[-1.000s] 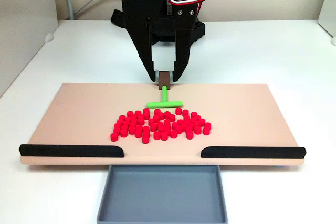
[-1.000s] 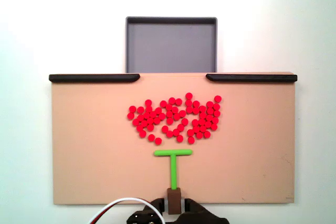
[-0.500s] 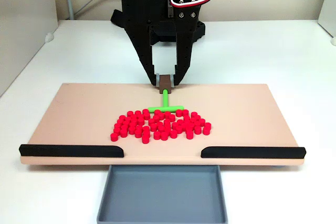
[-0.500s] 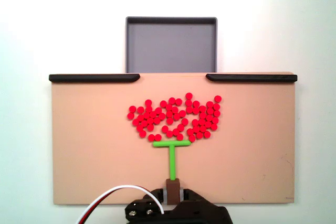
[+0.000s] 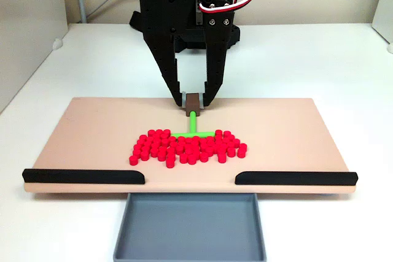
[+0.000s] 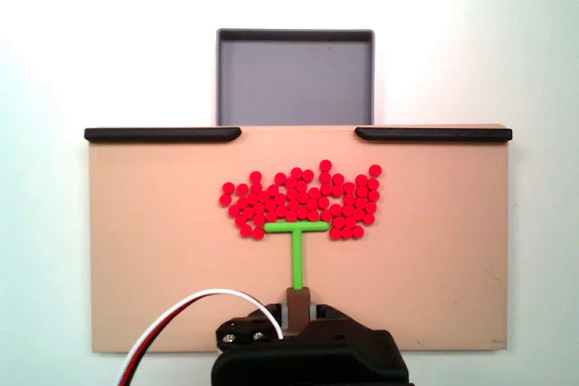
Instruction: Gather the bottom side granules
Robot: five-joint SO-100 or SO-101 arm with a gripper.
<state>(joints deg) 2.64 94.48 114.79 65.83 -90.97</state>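
The granules (image 5: 187, 146) lie in one red bunch near the middle of the tan board (image 5: 80, 133), seen in both fixed views (image 6: 298, 201). The board rests on a white tabletop (image 5: 319, 53). Two black bars (image 5: 83, 176) (image 5: 295, 178) run along one long edge of the board, with a gap between them. A grey tray (image 5: 190, 231) sits just past that gap (it has nothing in it). The bunch lies between the bars' edge and the hand.

A green T-shaped stick (image 5: 193, 124) touches the side of the bunch that faces the hand; its crossbar presses against the red bits (image 6: 296, 226). Its stem ends in a small brown block (image 5: 193, 104).

The black hand (image 5: 193, 99) hangs over the far edge of the board. Its two fingers (image 5: 175, 87) are clamped on the brown block. A red and white wire (image 6: 194, 309) loops out from the hand.
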